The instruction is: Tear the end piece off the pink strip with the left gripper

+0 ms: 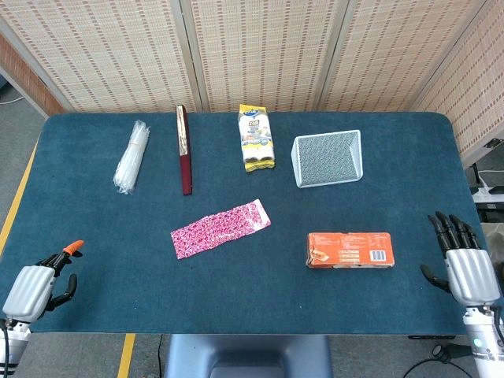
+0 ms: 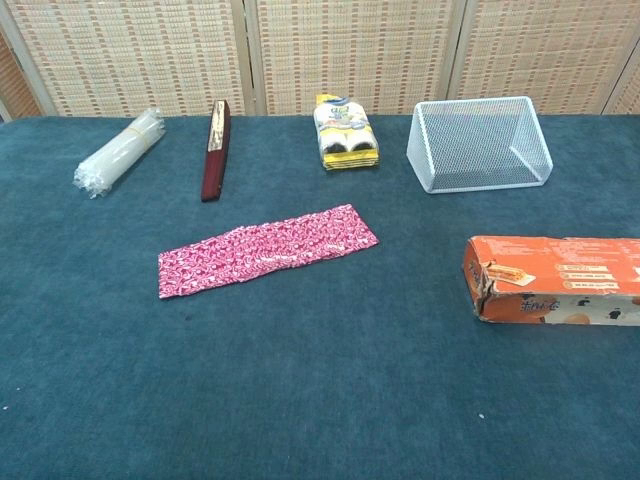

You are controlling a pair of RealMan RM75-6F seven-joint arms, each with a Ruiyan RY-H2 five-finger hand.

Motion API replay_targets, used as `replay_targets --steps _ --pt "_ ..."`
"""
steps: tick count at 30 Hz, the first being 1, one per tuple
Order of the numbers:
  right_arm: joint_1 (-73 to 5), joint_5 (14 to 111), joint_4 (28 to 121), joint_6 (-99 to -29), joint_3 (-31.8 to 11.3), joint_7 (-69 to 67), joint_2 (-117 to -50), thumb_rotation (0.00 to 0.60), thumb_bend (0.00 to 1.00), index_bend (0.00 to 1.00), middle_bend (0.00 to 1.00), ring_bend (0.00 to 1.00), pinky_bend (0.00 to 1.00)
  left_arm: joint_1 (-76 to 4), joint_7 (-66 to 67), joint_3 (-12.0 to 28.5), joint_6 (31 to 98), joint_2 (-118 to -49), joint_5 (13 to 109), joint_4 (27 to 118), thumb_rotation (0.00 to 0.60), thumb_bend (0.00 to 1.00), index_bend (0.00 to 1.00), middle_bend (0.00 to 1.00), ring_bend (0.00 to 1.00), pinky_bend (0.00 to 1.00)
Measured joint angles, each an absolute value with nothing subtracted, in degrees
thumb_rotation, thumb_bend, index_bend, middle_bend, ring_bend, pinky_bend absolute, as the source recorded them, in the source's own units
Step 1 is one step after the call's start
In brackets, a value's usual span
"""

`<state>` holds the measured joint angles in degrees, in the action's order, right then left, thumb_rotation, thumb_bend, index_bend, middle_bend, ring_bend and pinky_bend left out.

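The pink patterned strip (image 1: 220, 227) (image 2: 268, 249) lies flat near the middle of the blue table, slanting up to the right, untouched. My left hand (image 1: 38, 286) hovers over the table's front left corner, far from the strip, its fingers loosely curled around nothing and one orange fingertip showing. Above the front right edge hovers my right hand (image 1: 463, 261), fingers extended and apart, holding nothing. Neither hand appears in the chest view.
An orange box (image 1: 350, 250) (image 2: 556, 280) lies right of the strip. Along the back stand a white mesh basket (image 1: 327, 158) (image 2: 480, 145), a yellow packet (image 1: 256, 138) (image 2: 346, 133), a dark red stick (image 1: 183, 149) (image 2: 214, 149) and a clear plastic roll (image 1: 131, 155) (image 2: 119, 151).
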<state>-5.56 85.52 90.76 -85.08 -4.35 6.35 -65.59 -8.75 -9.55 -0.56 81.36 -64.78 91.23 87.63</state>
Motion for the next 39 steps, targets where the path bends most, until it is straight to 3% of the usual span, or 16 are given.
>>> replay_targets --steps 5,7,10,11,12,13,15,18,22,23,27,30,33,39 --pt "-5.65 87.45 90.41 -85.22 -3.67 5.24 -65.49 0.6 0.15 0.0 0.03 0.0 0.11 -8.45 -5.57 0.04 82.06 -65.44 89.98 87.45 0.6 0.6 0.1 0.28 0.35 0.51" --pt "-5.73 88.84 89.8 -85.52 -3.3 4.44 -65.56 0.6 0.15 0.0 0.03 0.0 0.11 -8.28 -3.02 0.51 82.45 -66.12 89.1 87.21 0.6 0.61 0.04 0.28 0.35 0.51" --pt "-5.84 91.39 88.55 -86.37 -2.66 2.84 -65.71 0.6 0.16 0.0 0.03 0.0 0.11 -8.25 0.94 1.17 82.46 -67.39 87.65 86.68 0.6 0.64 0.0 0.39 0.43 0.53" --pt "-5.85 92.2 88.08 -86.79 -2.47 2.28 -65.77 0.6 0.2 0.0 0.03 0.0 0.11 -8.3 2.14 1.4 82.41 -67.92 87.23 86.49 0.6 0.68 0.0 0.5 0.52 0.56" --pt "-5.85 92.97 87.53 -87.29 -2.3 1.81 -65.83 0.6 0.31 0.0 0.03 0.0 0.11 -8.46 3.52 1.73 82.29 -68.84 86.81 86.16 0.6 0.72 0.0 0.59 0.59 0.59" --pt "-5.83 93.78 86.71 -88.0 -2.16 1.5 -65.9 0.6 0.48 0.0 0.03 0.0 0.11 -8.69 4.23 1.98 82.13 -69.64 86.59 85.84 0.6 0.75 0.0 0.63 0.63 0.61" --pt "-5.78 94.46 85.45 -89.1 -2.17 1.84 -66.07 0.6 0.69 0.0 0.03 0.0 0.11 -9.71 5.08 2.55 81.19 -71.47 86.33 85.08 0.6 0.79 0.0 0.68 0.68 0.63" --pt "-5.72 95.41 83.75 -90.95 -2.52 3.27 -66.53 0.6 0.84 0.0 0.03 0.0 0.11 -11.89 6.76 3.16 78.19 -72.64 85.99 84.93 0.6 0.8 0.0 0.69 0.69 0.63" --pt "-5.35 96.39 82.16 -93.73 -3.05 2.91 -67.25 0.6 0.92 0.01 0.09 0.02 0.15 -15.69 10.78 4.01 72.33 -73.84 84.98 86.16 0.6 0.8 0.0 0.69 0.69 0.63" --pt "-5.23 96.55 81.82 -94.41 -3.19 2.84 -67.44 0.6 0.94 0.05 0.14 0.06 0.19 -16.61 12.0 4.17 70.84 -74.16 84.62 86.61 0.6 0.8 0.0 0.69 0.69 0.63" --pt "-4.67 96.94 80.18 -98.1 -4.35 2.76 -68.97 0.6 0.99 0.38 0.4 0.31 0.38 -21.0 17.07 4.91 64.21 -76.5 82.21 88.59 0.6 0.8 0.0 0.69 0.7 0.63" --pt "-4.49 97.39 77.96 -101.21 -5.57 2.63 -71.04 0.6 1.0 0.55 0.49 0.47 0.5 -23.92 20.15 5.62 60.64 -79.3 79.74 89.36 0.6 0.8 0.0 0.68 0.7 0.63" --pt "-4.54 98.04 75.41 -103.63 -6.53 1.88 -73.11 0.6 1.0 0.63 0.57 0.56 0.54 -26.42 22.72 6.2 58.08 -81.8 77.79 89.42 0.6 0.8 0.0 0.68 0.7 0.63" --pt "-4.5 98.33 73.29 -105.83 -7.39 -1.26 -74.64 0.6 1.0 0.66 0.63 0.6 0.54 -29.89 26.18 5.98 53.77 -84.29 75.42 88.53 0.6 0.8 0.0 0.68 0.7 0.64"
